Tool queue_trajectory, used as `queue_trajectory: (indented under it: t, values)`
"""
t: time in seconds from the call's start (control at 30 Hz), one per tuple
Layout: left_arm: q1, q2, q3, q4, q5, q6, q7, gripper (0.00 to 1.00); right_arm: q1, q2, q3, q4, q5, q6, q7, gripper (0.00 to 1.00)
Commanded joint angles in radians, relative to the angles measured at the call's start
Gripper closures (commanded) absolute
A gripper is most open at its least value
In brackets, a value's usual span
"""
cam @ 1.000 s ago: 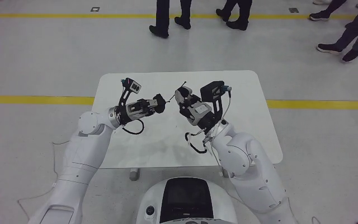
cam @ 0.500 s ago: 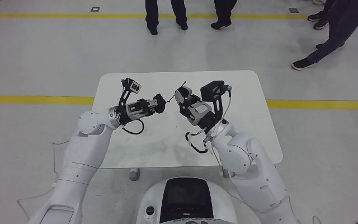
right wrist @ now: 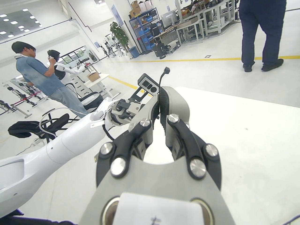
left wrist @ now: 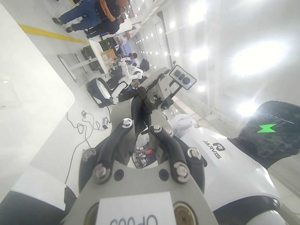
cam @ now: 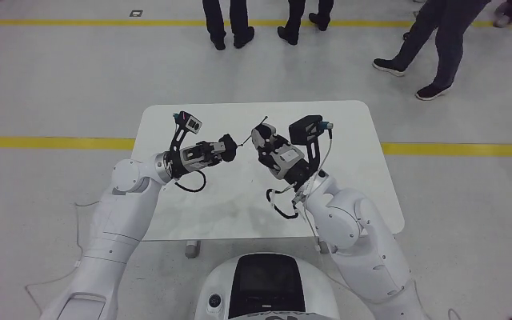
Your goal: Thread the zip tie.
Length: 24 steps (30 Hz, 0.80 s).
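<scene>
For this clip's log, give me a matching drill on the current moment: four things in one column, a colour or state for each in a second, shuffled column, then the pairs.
Things:
1. zip tie
2. table
3. floor line
4. right end effector

Colour or state:
A. yellow
B. white, with rounded corners
C. black and thin, one end sticking out past closed fingertips
D. grey with black pads, shut, held above the table

Pairs: 1-C, 2-B, 3-A, 4-D
</scene>
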Motion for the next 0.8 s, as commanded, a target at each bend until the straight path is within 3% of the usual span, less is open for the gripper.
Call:
queue_trajectory:
  t: [0.0, 0.77]
  values:
    - [0.0, 0.0, 0.0, 0.0, 0.0, 0.0, 0.0, 1.0, 0.0, 0.001, 0.0, 0.001, 0.0, 0.0, 0.002, 1.0]
    - [0.0, 0.0, 0.0, 0.0, 0.0, 0.0, 0.0, 1.0, 0.008, 0.009, -0.012, 0.01, 0.007, 0.011, 0.003, 1.0]
